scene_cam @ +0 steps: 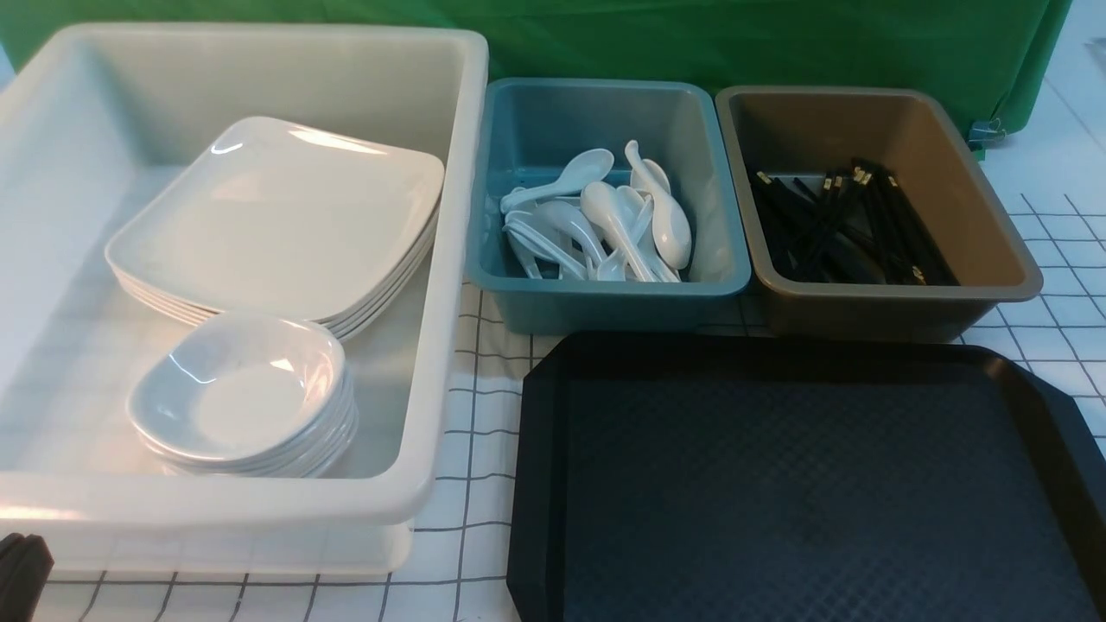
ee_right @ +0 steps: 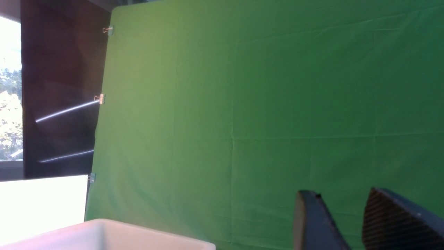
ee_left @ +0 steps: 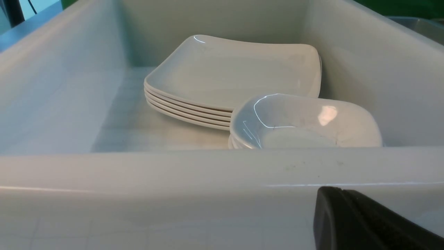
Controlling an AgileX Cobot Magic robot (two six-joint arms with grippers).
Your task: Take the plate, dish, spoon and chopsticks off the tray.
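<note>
The black tray (scene_cam: 812,484) lies at the front right with nothing on it. Large white plates (scene_cam: 276,216) are stacked in the white bin (scene_cam: 216,510), and a stack of small dishes (scene_cam: 242,389) sits in front of them; both stacks also show in the left wrist view, plates (ee_left: 236,69) and dishes (ee_left: 305,121). White spoons (scene_cam: 605,216) lie in the teal bin (scene_cam: 605,302). Black chopsticks (scene_cam: 847,225) lie in the brown bin (scene_cam: 890,302). My left gripper (ee_left: 341,190) is shut and empty, low in front of the white bin's near wall (scene_cam: 17,561). My right gripper (ee_right: 341,194) is open and empty, facing the green backdrop, outside the front view.
The three bins stand in a row behind and left of the tray on a checked white cloth (scene_cam: 475,484). A green backdrop (scene_cam: 734,43) closes off the far side. A corner of the white bin (ee_right: 104,232) shows in the right wrist view.
</note>
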